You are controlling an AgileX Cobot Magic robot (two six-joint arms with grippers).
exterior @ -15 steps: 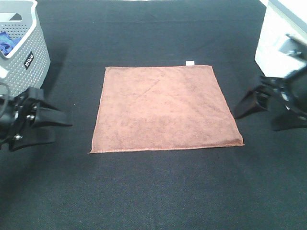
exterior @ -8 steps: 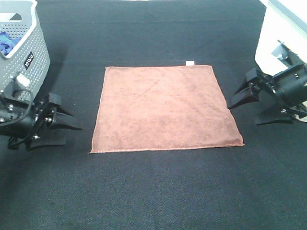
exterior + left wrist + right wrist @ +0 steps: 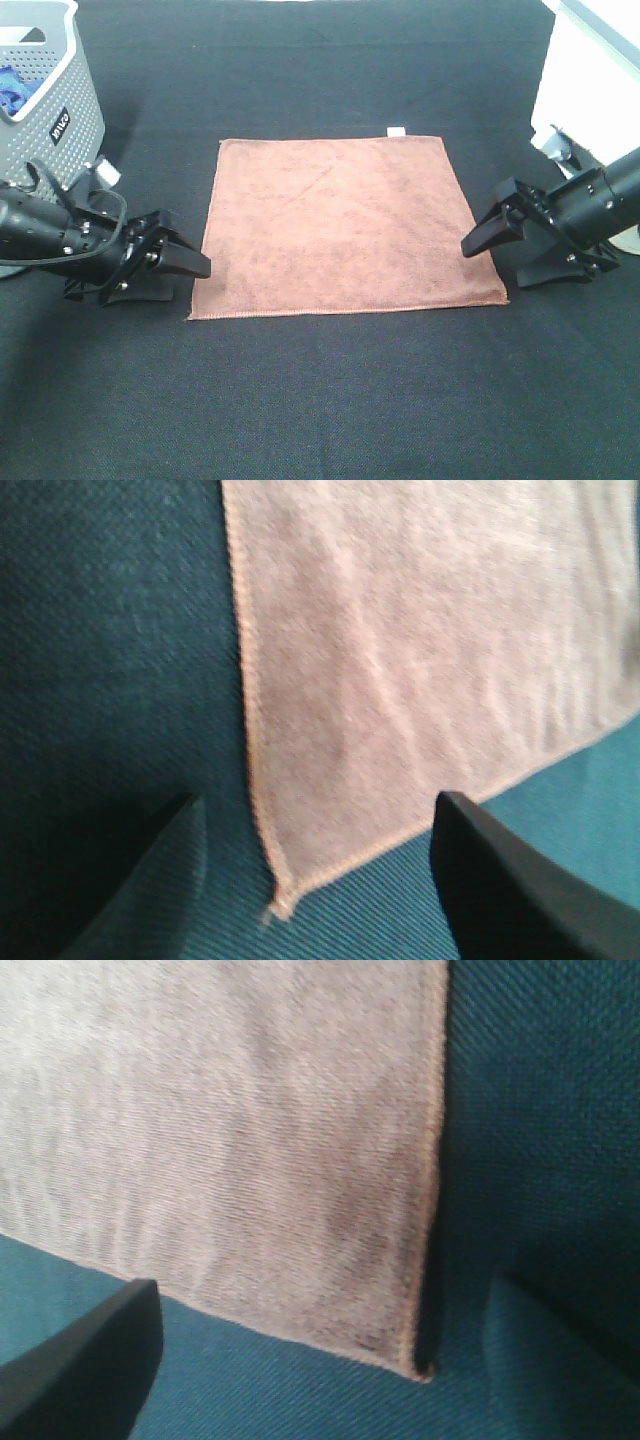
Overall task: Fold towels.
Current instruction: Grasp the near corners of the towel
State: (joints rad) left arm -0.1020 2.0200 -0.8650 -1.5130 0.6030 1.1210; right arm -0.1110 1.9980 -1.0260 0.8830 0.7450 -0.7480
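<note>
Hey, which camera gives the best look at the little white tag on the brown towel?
The exterior high view: the white tag sticks out from the far edge of the towel, toward its right corner. Both wrist views show only a near corner of the towel; neither shows the tag.

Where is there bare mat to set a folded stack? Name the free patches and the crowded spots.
Widest free patch: the black mat in front of the towel. A second strip lies beyond its far hem, between the grey basket and the white box. Crowded: both near corners, with the left hand and right hand open beside them.
</note>
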